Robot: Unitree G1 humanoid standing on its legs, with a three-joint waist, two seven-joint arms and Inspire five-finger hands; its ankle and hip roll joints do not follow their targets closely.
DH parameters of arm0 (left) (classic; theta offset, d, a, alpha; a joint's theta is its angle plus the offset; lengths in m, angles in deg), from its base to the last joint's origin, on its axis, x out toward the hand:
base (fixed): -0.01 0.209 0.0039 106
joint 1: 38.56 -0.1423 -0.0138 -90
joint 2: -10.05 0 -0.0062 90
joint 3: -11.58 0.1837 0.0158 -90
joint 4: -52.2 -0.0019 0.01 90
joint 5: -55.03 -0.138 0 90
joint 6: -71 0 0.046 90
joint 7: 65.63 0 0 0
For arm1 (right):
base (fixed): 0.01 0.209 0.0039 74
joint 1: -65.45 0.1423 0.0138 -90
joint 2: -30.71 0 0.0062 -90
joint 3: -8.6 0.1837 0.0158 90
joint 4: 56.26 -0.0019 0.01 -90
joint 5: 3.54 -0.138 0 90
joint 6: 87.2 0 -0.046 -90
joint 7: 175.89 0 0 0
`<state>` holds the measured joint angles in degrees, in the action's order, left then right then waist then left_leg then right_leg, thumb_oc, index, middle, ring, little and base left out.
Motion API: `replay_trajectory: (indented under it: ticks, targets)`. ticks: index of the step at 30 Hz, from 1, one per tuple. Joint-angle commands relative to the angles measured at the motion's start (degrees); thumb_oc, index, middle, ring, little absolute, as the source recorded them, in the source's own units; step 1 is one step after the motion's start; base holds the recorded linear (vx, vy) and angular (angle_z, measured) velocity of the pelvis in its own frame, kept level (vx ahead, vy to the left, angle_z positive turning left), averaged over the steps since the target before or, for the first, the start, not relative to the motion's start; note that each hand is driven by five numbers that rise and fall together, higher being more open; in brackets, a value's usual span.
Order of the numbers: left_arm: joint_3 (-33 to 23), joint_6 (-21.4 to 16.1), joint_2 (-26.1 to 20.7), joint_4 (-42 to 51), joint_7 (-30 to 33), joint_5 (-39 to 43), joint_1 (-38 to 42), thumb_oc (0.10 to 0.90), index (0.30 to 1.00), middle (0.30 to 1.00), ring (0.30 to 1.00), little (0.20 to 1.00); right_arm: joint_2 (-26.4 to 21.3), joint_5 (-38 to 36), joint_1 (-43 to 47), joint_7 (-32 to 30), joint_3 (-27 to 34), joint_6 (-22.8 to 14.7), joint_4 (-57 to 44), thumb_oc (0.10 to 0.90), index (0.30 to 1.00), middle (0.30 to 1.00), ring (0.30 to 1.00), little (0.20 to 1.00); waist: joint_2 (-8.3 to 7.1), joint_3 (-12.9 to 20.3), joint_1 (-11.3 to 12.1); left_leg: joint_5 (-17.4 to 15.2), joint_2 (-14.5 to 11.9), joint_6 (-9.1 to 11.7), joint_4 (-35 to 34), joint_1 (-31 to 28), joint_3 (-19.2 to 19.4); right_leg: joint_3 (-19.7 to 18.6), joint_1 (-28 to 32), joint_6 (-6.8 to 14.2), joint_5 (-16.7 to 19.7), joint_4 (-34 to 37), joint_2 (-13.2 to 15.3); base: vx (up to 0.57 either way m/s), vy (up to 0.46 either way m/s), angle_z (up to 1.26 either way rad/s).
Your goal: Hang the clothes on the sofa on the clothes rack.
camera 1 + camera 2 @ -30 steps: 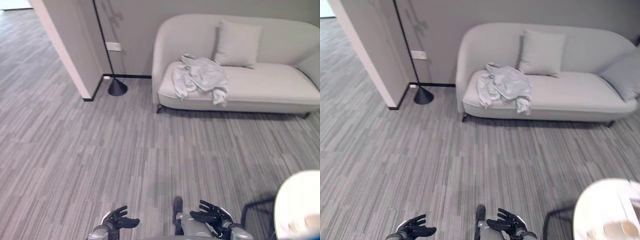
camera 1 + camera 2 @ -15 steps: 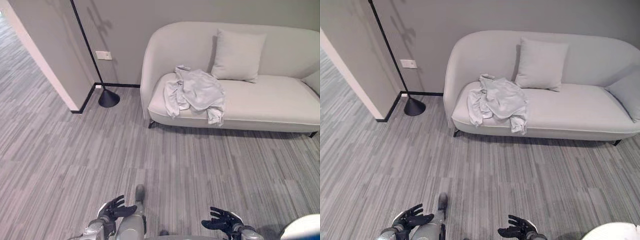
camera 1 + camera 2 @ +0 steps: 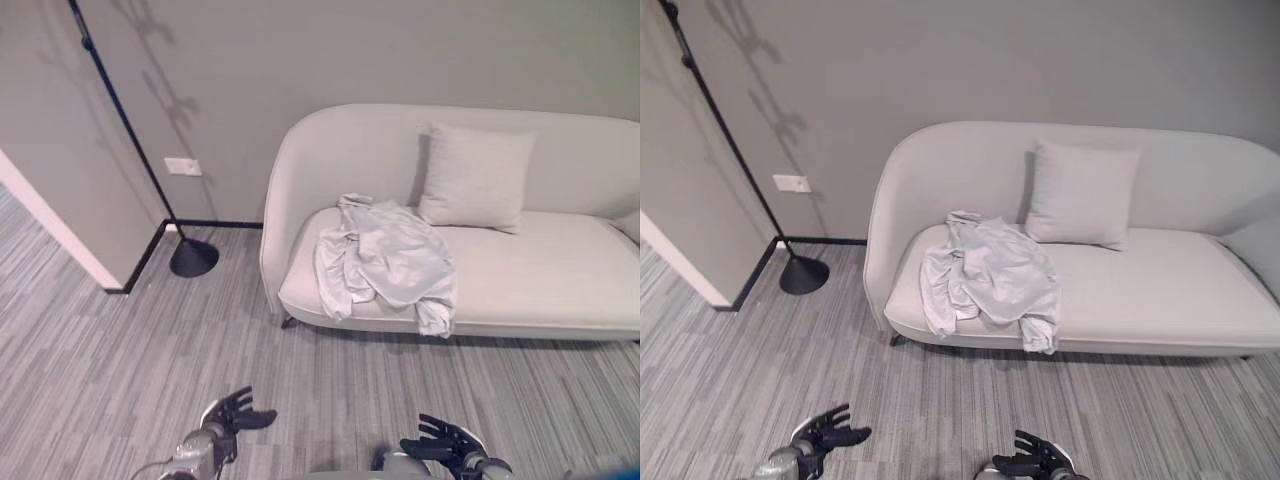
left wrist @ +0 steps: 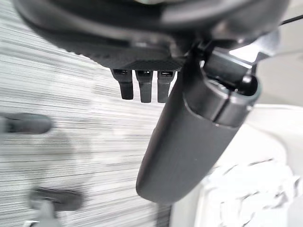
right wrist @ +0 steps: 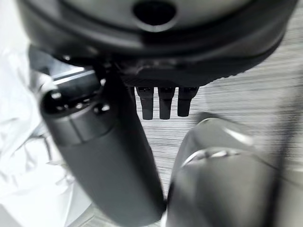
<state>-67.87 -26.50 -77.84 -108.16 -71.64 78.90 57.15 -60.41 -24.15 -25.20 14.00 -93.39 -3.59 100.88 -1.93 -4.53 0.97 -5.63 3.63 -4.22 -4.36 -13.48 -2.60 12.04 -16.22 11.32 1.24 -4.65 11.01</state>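
Closer now: the whole view has swung up and the pale sofa [image 3: 520,290] fills the centre and right of the frame, so the camera has moved, not the furniture. Crumpled light-grey clothes [image 3: 385,262] lie on the seat's left part, one sleeve dangling over the front edge, just beside the cushion [image 3: 476,177]. Soft, light, floppy stuff, I'd say; best grabbed at the bunched middle. Left hand [image 3: 233,415] and right hand [image 3: 443,449] hang low at the bottom edge, fingers spread, empty. Open carpet [image 3: 120,360] lies ahead; black pole stand [image 3: 192,257] at left, well apart.
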Motion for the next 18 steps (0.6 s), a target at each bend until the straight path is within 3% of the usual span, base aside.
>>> replay_trajectory:
  ticks: [1,3,5,6,9,10,11,12,14,18]
  targets:
    - [-0.1,-3.3,-0.95,4.17,-0.64,-1.53,1.46,0.8,0.9,0.9,0.9,0.9,-1.25,3.5,0.54,-0.14,-0.65,-0.07,1.31,0.8,0.9,0.9,0.9,0.9,-1.69,-1.34,-1.62,0.0,-1.75,5.23,-0.64,-1.89,2.99,-1.02,2.35,1.25,13.89,9.65,-1.41,0.43,-0.25,0.24]
    - [-0.42,-3.47,-0.74,6.26,-0.76,-0.56,0.35,0.8,0.9,0.9,0.9,0.9,-1.63,4.24,-0.2,-0.03,-1.08,-0.16,0.83,0.8,0.9,0.9,0.9,0.9,-1.9,-0.73,-1.52,0.09,-2.78,6.13,-0.64,-4.49,1.72,-0.43,4.7,0.19,15.38,9.65,-2.1,0.51,-0.32,0.61]
    - [0.02,-3.32,-0.24,7.82,-1.3,1.04,-0.61,0.8,0.9,0.9,0.9,0.9,-2.37,4.69,-0.29,0.11,-1.1,-0.22,0.19,0.8,0.9,0.9,0.9,0.9,-1.35,-0.69,-1.57,4.51,-5.82,7.31,1.57,-5.75,1.39,-0.49,7.12,-0.96,16.14,9.65,-3.47,0.5,-0.368,0.53]
    - [0.02,-3.03,-0.02,8.71,-1.66,1.92,-1.28,0.8,0.9,0.9,0.9,0.9,-2.69,5.06,-0.37,0.12,-1.27,-0.4,0.25,0.8,0.9,0.9,0.9,0.9,-1.15,-0.6,-1.23,7.36,-7.14,8.16,7.61,-4.29,2.05,0.07,8.97,-1.58,15.13,9.65,-4.34,0.44,-0.4,0.57]
    - [0.53,-2.2,0.09,10.92,-1.92,4.17,-1.84,0.8,0.9,0.9,0.9,0.9,-4.23,3.93,0.52,-0.1,-1.96,-0.59,-1.04,0.8,0.9,0.9,0.9,0.9,-2.62,-2.89,0.3,16.18,-8.77,9.67,32.72,8.64,3.91,0.93,14.52,-4.98,10.86,9.65,-5.36,0.28,-0.427,0.2]
    - [0.66,-1.98,0.1,10.78,-1.63,4.42,-1.74,0.8,0.9,0.9,0.9,0.9,-4.37,3.81,1.0,-0.47,-2.07,-0.33,-0.94,0.8,0.9,0.9,0.9,0.9,-3.44,-3.79,1.05,16.92,-9.34,9.72,39.2,13.27,5.5,1.01,16.19,-6.14,9.47,9.65,-5.28,0.25,-0.4,-0.2]
    - [0.38,-2.0,0.39,11.04,-1.37,5.45,-1.7,0.8,0.9,0.9,0.9,0.9,-4.7,3.73,1.57,-0.72,-2.28,-0.26,-0.97,0.8,0.9,0.9,0.9,0.9,-3.57,-4.25,1.85,16.36,-9.98,9.12,40.74,15.89,7.06,0.72,17.38,-6.79,7.96,9.65,-5.72,0.25,-0.31,-0.23]
    - [0.22,-1.97,0.63,10.96,-1.29,6.03,-1.69,0.8,0.9,0.9,0.9,0.9,-5.01,3.41,1.73,-0.91,-2.23,-0.28,-1.01,0.8,0.9,0.9,0.9,0.9,-4.16,-4.47,2.53,15.41,-9.53,8.76,41.17,18.84,8.04,0.37,18.42,-7.19,7.05,9.65,-5.63,0.33,-0.234,-0.27]
    - [-0.1,-1.96,1.16,11.92,-1.28,7.5,-2.3,0.8,0.9,0.9,0.9,0.9,-5.49,2.82,1.92,-1.38,-1.94,-0.58,-2.26,0.8,0.9,0.9,0.9,0.9,-4.3,-4.6,3.49,14.97,-9.69,8.61,35.16,22.51,9.69,-0.47,20.29,-7.32,6.08,9.65,-5.98,0.33,-0.111,-0.14]
    - [-0.05,-1.49,0.91,13.35,-1.82,8.8,-3.91,0.8,0.9,0.9,0.9,0.9,-7.3,4.23,2.38,-2.12,-2.6,-1.19,-7.0,0.8,0.9,0.9,0.9,0.9,-2.48,-3.76,4.57,15.79,-8.45,8.44,8.68,20.79,8.56,-1.38,22.13,-6.23,3.59,9.65,-6.72,0.31,0.076,-0.2]
